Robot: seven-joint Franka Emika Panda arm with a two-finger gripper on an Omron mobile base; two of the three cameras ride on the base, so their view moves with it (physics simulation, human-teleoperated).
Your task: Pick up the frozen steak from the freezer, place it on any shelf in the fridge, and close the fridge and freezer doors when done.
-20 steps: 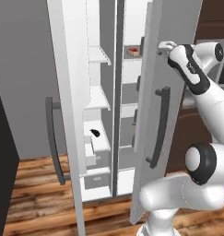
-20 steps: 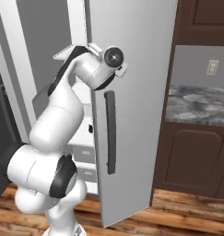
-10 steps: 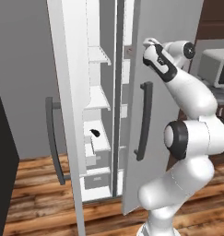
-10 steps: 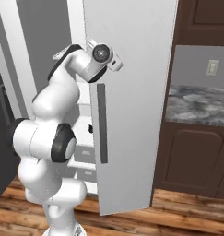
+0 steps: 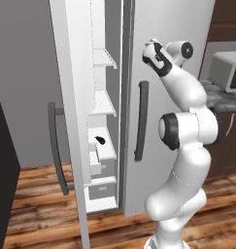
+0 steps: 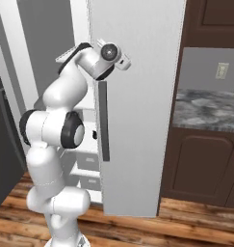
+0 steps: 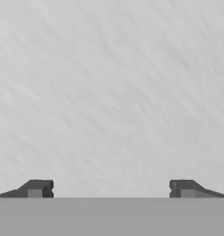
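- The frozen steak is hidden behind the fridge door [image 5: 182, 146], which stands nearly shut.
- The gripper [image 7: 111, 188] faces that door's grey front up close, fingers spread wide, holding nothing.
- Left of that door, the freezer [image 5: 102, 146] stands open, a small black lump [image 5: 99, 140] on its shelf.

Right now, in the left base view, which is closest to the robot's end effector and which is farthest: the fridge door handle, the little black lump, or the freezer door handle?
1. Fridge door handle: just below the end effector, on the door it faces.
2. Black lump: lower and to the left, on a freezer shelf.
3. Freezer door handle: far left, on the open door.
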